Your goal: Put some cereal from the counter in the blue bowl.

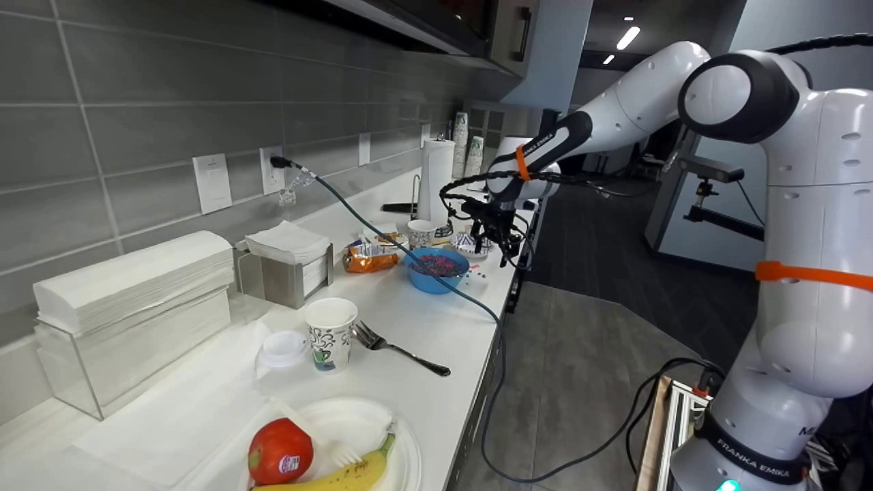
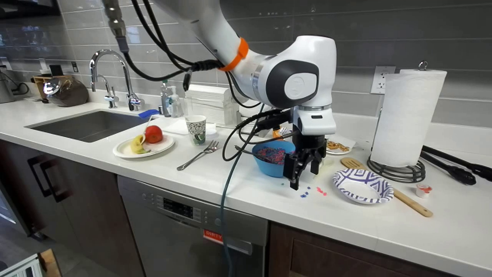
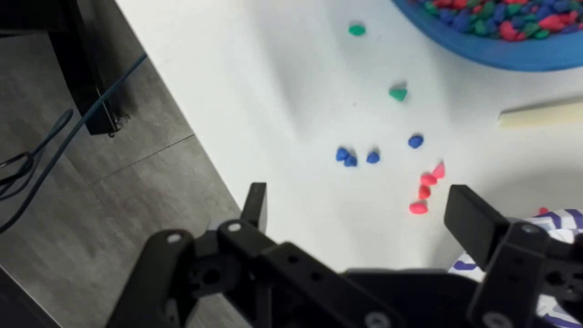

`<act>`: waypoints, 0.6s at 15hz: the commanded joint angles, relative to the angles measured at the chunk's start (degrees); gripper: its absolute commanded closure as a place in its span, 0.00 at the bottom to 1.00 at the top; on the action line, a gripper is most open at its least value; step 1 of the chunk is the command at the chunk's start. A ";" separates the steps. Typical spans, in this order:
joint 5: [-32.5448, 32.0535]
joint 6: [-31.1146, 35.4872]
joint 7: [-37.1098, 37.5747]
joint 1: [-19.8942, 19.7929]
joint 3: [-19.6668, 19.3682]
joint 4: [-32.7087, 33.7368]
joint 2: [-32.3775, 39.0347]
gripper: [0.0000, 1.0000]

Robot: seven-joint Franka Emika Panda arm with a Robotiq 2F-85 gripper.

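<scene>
The blue bowl (image 1: 424,281) stands on the white counter (image 1: 399,324), full of pink, blue and green cereal; it also shows in an exterior view (image 2: 268,167) and at the top right of the wrist view (image 3: 494,53). Loose pieces lie beside it: several pink pieces of cereal (image 3: 424,192), several blue pieces of cereal (image 3: 350,161) and 2 green pieces of cereal (image 3: 398,94). My gripper (image 3: 357,191) is open and empty, pointing down above the counter near these pieces. In an exterior view the gripper (image 2: 305,177) is in front of and beside the bowl.
A patterned paper bowl (image 2: 363,198) and a wooden spatula (image 2: 413,205) lie beside the gripper. A paper towel roll (image 2: 409,119) stands behind. A fork (image 1: 402,351), a paper cup (image 1: 331,341) and a fruit plate (image 1: 409,443) are farther along. A cable (image 1: 481,305) crosses the counter's front edge.
</scene>
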 commanded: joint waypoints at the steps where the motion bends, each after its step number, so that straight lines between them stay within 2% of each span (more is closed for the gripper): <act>1: 3.64 -1.21 2.67 1.08 -0.37 4.71 4.01 0.00; 9: 5.89 -0.22 1.31 2.13 0.49 7.28 7.81 0.00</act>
